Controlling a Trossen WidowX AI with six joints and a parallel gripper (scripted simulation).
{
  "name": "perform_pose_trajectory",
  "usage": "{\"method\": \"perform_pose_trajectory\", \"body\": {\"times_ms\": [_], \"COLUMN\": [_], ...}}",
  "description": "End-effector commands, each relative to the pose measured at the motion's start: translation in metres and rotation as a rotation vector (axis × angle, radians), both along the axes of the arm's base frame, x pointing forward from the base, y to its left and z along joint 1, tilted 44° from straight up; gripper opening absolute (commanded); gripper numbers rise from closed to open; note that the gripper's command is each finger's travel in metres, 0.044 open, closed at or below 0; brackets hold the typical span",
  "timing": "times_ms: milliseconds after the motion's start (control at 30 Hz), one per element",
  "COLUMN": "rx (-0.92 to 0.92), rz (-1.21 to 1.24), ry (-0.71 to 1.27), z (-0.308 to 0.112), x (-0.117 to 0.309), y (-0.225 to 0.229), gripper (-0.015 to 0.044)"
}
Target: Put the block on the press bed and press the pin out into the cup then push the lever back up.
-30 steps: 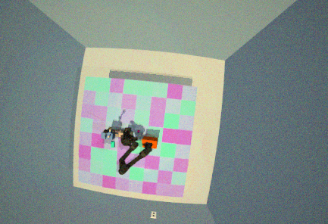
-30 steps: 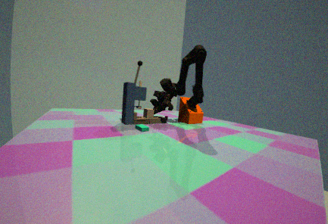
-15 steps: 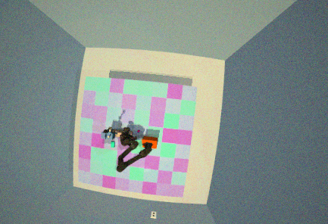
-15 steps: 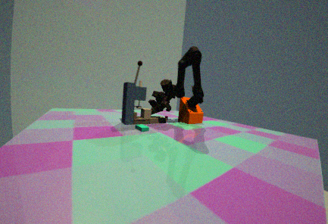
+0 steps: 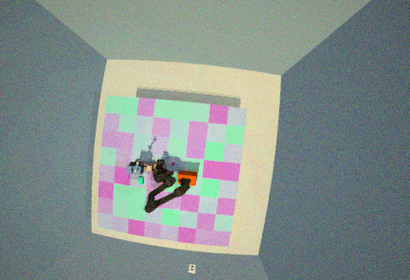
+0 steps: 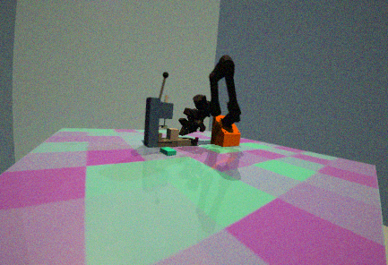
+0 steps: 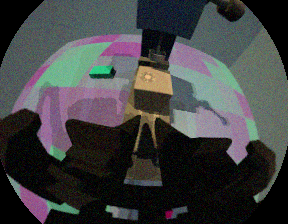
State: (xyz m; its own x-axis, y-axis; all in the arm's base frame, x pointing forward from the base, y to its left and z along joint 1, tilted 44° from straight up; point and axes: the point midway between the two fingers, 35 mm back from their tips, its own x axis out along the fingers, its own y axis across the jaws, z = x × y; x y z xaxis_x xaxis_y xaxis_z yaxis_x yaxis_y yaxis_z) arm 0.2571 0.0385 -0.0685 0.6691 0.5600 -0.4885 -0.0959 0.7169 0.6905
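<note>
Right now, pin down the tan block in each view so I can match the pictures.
Top: the tan block is left of centre, just left of the dark end effector.
Exterior: near centre, on the press bed, right of the press column.
Wrist: upper middle, beyond the fingertips.
Shared landmark: the green piece.
</note>
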Motion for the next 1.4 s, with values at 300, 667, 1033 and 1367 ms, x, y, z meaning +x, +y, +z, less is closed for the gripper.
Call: {"method": "perform_pose_trajectory", "body": {"times_ms": [300,667,1033,1367], "rx": [0.001,0.0,0.008,0.008], "rz": [0.003,-0.012,-0.046,-0.046], "ry": [0.003,-0.012,-0.049,-0.05], "z": [-0.001,-0.002,-0.005,-0.014], "x": [-0.003,0.008,0.031,0.032], "y": [0.0,0.001,0.003,-0.006], "gripper": [0.03,0.03,0.03,0.03]}}
